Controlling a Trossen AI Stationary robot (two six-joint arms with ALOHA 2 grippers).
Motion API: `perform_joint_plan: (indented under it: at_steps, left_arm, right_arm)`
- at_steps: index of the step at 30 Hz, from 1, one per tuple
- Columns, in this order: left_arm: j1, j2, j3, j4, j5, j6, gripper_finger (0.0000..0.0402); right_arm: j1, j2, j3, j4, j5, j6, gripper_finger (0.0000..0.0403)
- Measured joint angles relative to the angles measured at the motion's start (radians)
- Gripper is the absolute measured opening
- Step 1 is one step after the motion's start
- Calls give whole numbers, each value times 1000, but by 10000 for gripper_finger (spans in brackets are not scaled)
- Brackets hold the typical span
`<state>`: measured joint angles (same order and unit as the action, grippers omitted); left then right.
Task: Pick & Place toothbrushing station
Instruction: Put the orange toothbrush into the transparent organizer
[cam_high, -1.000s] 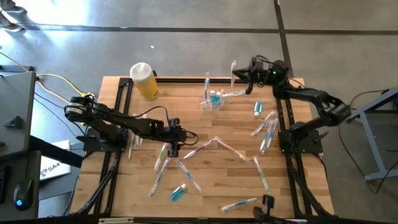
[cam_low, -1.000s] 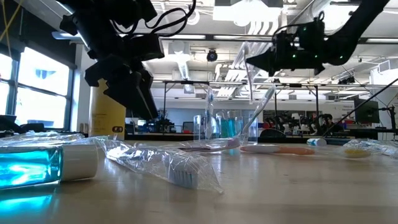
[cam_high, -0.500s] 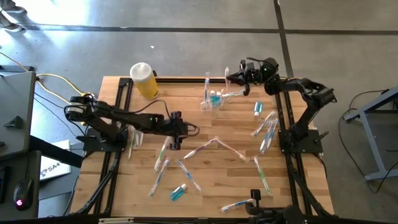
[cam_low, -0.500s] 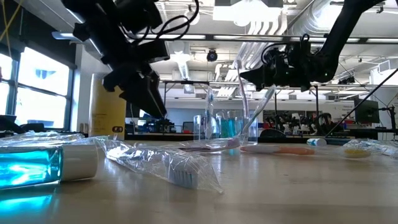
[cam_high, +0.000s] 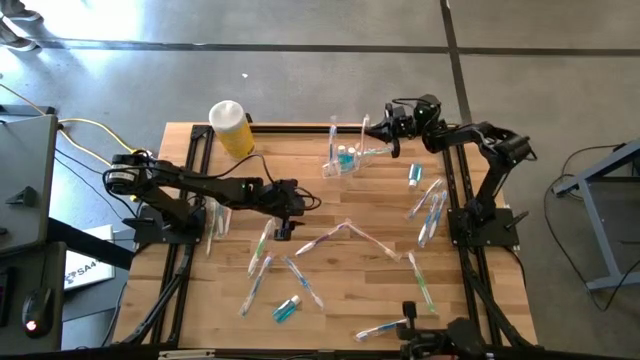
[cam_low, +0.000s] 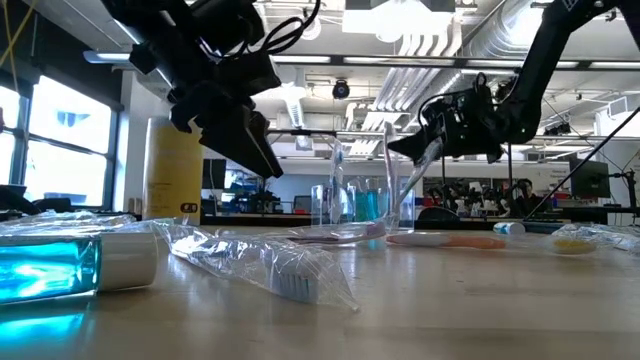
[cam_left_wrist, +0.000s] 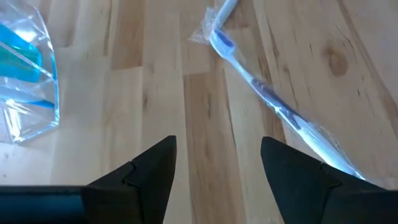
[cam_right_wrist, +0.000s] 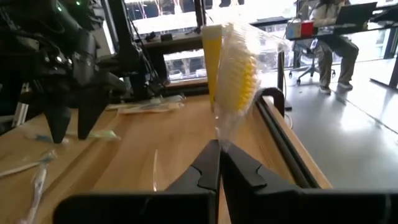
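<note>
A small clear cup (cam_high: 341, 161) stands on the wooden table at the far middle, with toothbrushes and teal tubes inside. Several wrapped toothbrushes (cam_high: 345, 232) and a teal tube (cam_high: 287, 309) lie scattered on the table. My right gripper (cam_high: 382, 130) is just right of and beyond the cup, shut on a wrapped toothbrush (cam_low: 388, 170). My left gripper (cam_high: 291, 205) hovers open above the table's left middle, nothing between its fingers (cam_left_wrist: 217, 162). A wrapped toothbrush (cam_left_wrist: 273, 104) lies just ahead of it. My right gripper pinches the wrapped toothbrush between its two shut fingers, on the clear wrapper just below the head (cam_right_wrist: 220, 142). The fingers reach in level from the table's right side and lie across the brush. The brush stands upright, head up, lifted clear of the table.
A yellow cylinder with a white top (cam_high: 232, 130) stands at the far left corner. A black rail (cam_high: 300, 127) runs along the far edge. More wrapped brushes (cam_high: 428, 210) lie by the right edge and a teal tube (cam_high: 413, 176) near them.
My right gripper has come down and moved toward the table's left, closer to the cup, carrying the toothbrush, which stays upright. My left gripper has swung a little toward the far edge and stayed open.
</note>
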<state>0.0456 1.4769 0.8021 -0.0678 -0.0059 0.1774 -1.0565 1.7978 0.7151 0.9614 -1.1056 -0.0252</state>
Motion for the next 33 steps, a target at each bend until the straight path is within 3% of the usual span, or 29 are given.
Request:
perform_joint_plan:
  at_steps: [9, 15, 22, 27, 33]
  left_arm:
    - [0, 0, 0, 12, 0, 26, 228]
    - [0, 0, 0, 9, 0, 25, 228]
    - [0, 0, 0, 7, 0, 10, 228]
    - [0, 0, 0, 7, 0, 9, 228]
    - [0, 0, 0, 7, 0, 1, 228]
  right_arm:
    - [1, 25, 0, 6, 9, 3, 3]
    - [1, 24, 0, 5, 119, 70, 3]
    - [12, 24, 0, -1, 65, 73, 9]
    - [44, 6, 0, -44, 39, 49, 45]
    - [84, -34, 0, -108, 165, 20, 118]
